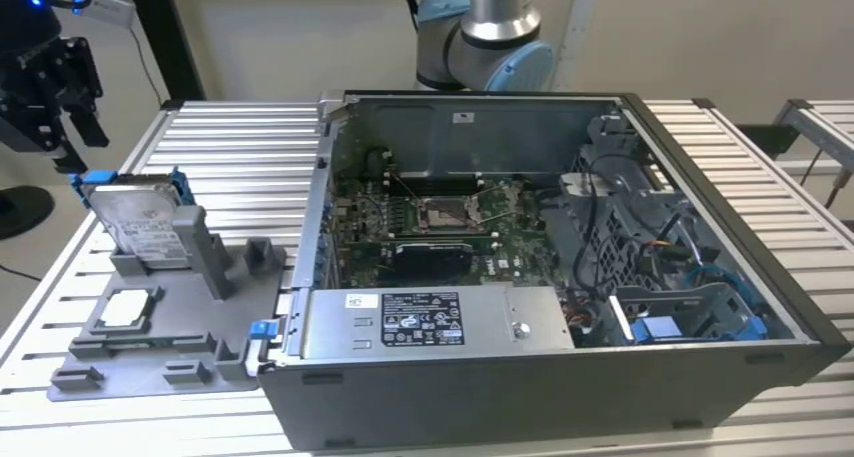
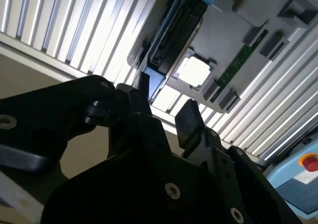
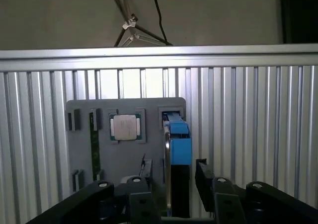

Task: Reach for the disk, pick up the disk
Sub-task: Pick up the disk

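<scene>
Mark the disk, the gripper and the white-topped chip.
disk (image 1: 139, 220), exterior view, on its labelled face.
gripper (image 3: 173, 168), first wrist view, midway between its fingertips.
chip (image 3: 125, 126), first wrist view, centre of its white top.

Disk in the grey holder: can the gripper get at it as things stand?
Probably yes. The disk stands upright in the grey holder, top edge bare; the open gripper hangs above it, nothing between them.
</scene>
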You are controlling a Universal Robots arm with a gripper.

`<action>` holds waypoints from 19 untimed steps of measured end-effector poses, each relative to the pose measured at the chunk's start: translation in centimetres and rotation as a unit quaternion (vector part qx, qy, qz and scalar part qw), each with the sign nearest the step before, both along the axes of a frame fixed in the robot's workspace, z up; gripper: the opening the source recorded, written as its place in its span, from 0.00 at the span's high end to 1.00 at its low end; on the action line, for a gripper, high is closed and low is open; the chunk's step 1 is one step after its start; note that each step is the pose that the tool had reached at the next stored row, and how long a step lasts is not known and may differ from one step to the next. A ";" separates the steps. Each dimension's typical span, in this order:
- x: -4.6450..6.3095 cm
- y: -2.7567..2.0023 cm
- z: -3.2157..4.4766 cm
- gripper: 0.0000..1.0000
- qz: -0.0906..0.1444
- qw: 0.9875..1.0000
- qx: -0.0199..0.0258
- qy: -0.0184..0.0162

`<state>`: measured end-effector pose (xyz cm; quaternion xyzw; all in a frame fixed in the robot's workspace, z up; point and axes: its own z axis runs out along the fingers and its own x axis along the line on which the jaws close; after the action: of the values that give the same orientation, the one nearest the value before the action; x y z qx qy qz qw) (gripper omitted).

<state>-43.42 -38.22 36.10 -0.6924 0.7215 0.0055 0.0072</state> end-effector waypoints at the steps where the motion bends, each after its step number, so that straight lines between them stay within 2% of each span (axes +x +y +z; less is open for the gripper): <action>1: 0.0 0.00 0.00 1.00 0.000 1.000 0.000 0.000; 14: 0.0 0.01 -0.05 1.00 0.000 1.000 0.000 0.000; 15: 0.0 0.01 -0.06 0.00 0.000 1.000 0.000 0.000; 19: 0.0 0.01 -0.07 0.00 0.000 1.000 0.000 0.000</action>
<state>-43.41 -38.21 36.02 -0.6923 0.7215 0.0056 0.0072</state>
